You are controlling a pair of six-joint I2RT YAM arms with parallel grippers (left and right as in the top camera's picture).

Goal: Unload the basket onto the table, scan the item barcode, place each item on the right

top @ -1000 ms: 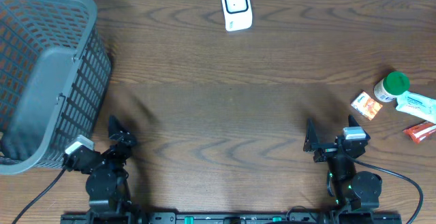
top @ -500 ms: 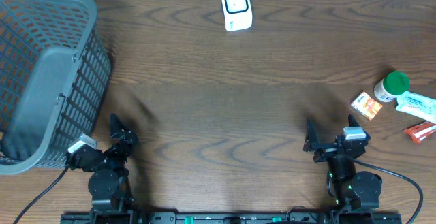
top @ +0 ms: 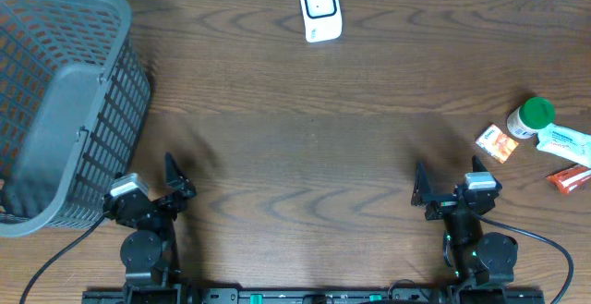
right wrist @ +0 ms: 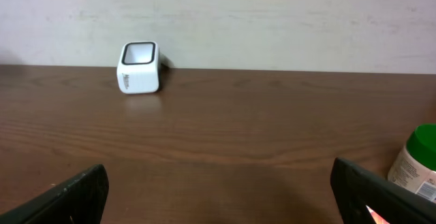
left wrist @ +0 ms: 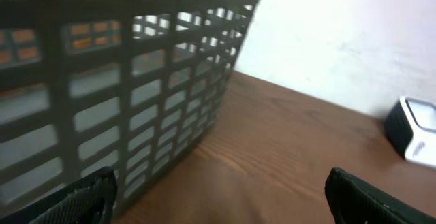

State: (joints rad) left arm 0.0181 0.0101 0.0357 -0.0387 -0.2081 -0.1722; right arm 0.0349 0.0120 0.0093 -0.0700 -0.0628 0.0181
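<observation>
Left gripper (top: pixel 178 179) has swung right, away from the basket (top: pixel 55 110); its jaws and the right gripper's (top: pixel 423 191) stand apart, empty. A bottle (top: pixel 533 117) and 3 packs (top: pixel 563 140) lie at the table's (top: pixel 295 138) right edge, the scanner (top: pixel 319 10) at its far edge.

A dark wooden table (top: pixel 305 138) carries a grey mesh basket (top: pixel 55 91) at its left side and a white scanner (top: pixel 320 9) at the far middle edge. At the right edge a green-capped bottle (top: pixel 530 117), a small orange box (top: pixel 497 143), a white packet (top: pixel 565 141) and a red packet (top: pixel 570 180) lie close together.
</observation>
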